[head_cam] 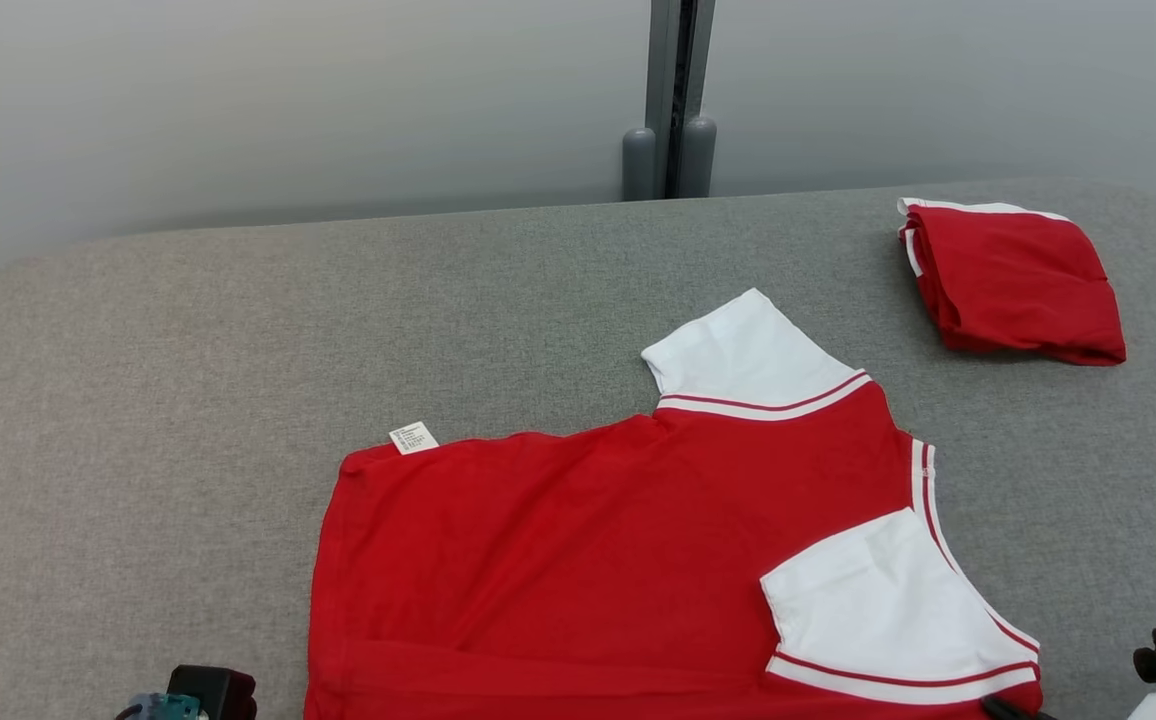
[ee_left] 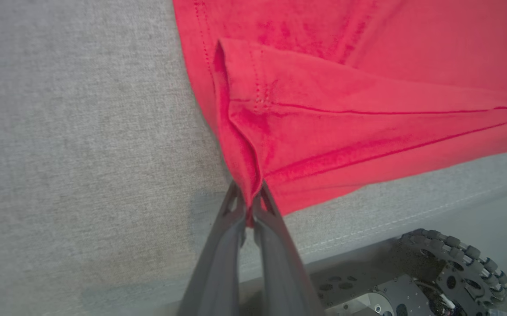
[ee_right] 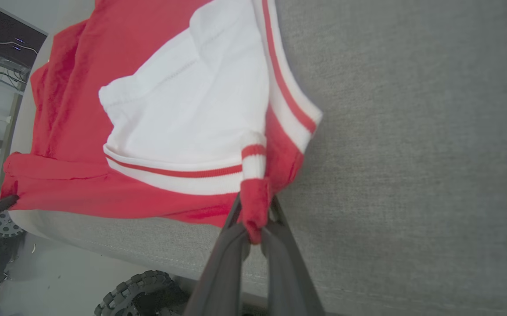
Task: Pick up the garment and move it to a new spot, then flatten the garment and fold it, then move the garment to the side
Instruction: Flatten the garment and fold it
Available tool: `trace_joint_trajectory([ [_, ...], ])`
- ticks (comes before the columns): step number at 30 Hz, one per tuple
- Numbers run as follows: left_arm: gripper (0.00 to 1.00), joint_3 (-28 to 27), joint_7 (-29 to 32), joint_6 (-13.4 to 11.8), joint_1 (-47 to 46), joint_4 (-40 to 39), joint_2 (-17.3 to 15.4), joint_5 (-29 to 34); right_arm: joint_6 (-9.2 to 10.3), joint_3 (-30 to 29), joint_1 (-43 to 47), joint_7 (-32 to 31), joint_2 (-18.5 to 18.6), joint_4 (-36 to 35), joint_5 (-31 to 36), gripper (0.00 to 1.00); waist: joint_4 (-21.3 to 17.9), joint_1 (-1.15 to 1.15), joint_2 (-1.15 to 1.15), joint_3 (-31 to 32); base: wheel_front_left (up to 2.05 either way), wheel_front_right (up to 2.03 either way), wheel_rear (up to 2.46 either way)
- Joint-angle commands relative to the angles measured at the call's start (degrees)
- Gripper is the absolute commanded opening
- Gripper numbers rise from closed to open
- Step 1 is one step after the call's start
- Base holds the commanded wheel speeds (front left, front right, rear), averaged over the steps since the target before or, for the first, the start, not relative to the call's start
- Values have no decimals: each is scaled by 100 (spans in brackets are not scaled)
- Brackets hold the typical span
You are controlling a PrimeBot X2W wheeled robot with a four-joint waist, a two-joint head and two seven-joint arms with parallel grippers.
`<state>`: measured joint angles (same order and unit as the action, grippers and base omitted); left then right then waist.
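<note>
head view / shirt: red short-sleeved cotton shirt with white sleeves and striped cuffs (head_cam: 578, 560), spread on the grey fabric-covered surface (head_cam: 188, 400) ahead of both tools. Its near edge runs off the bottom of the frame.
head view / label: small white care label (head_cam: 414, 438) pokes out at the shirt's far left corner.
head view / pile: folded red garment with white trim (head_cam: 1013, 285), well ahead and to the right, apart from the shirt.
left wrist view / left tool (ee_left: 249, 206): clenched on a bunched red hem corner. Cloth fans out ahead and right, with a flap doubled over just ahead of the tips.
left wrist view / edge: the surface's near edge is just behind the tips, with the robot's wheeled base (ee_left: 455, 263) below.
right wrist view / right tool (ee_right: 255, 210): clenched on the red corner just behind the striped cuff. The white sleeve lies ahead and left.
right wrist view / span: the near hem runs left to a dark fingertip at the opposite corner, likely the left tool's.
step: looks like flattening or starting a fold, with both near corners held.
how: keep the tools level and well apart so the hem stays taut, and move them together.
risk: the doubled flap may get folded in, and a thin pinch may slip.
</note>
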<state>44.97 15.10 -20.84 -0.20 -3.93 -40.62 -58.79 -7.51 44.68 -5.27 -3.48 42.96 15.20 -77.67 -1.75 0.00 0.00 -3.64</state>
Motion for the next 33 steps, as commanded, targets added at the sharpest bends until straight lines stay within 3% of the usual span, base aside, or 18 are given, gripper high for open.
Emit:
trace_joint_trajectory([
  [1, 0, -38, 15, -65, 68, -28, -58, -26, 2, -95, 85, -58, -3, -33, 50, 0, -3, 0, 0, -11, 0, 0, 0],
  [3, 0, -22, 68, -105, 104, -68, -49, -61, 2, -190, 126, -128, -14, -50, 133, 5, 1, 0, 0, -23, 0, 0, 0],
  [5, 0, -10, 130, -152, 109, -105, -37, -96, 1, -320, 185, -195, -54, -63, 205, 28, 14, 0, 0, -32, 0, 0, 0],
  [6, 44, -7, 159, -158, 103, -121, -23, -127, 1, -386, 213, -217, -83, -59, 239, 43, 24, 0, 0, -35, 0, 0, 0],
  [7, 93, 1, 188, -169, 106, -138, -9, -147, 1, -463, 239, -258, -131, -60, 261, 100, 33, 0, 0, -36, 0, 0, 0],
  [8, 100, 8, 212, -169, 106, -163, -2, -156, 1, -514, 271, -305, -174, -78, 281, 100, 43, 0, 0, -37, 0, 0, 0],
  [24, 100, -103, 12, -351, -92, -353, -29, 73, 1, -1848, 692, -931, -601, -303, 1139, 100, 138, 0, 0, -140, 0, 0, 0],
  [33, 100, -442, -581, -516, -516, -446, -97, 511, 0, -2925, 279, -1359, -906, -902, 2082, 100, 123, 0, 0, -195, 0, 0, 0],
])
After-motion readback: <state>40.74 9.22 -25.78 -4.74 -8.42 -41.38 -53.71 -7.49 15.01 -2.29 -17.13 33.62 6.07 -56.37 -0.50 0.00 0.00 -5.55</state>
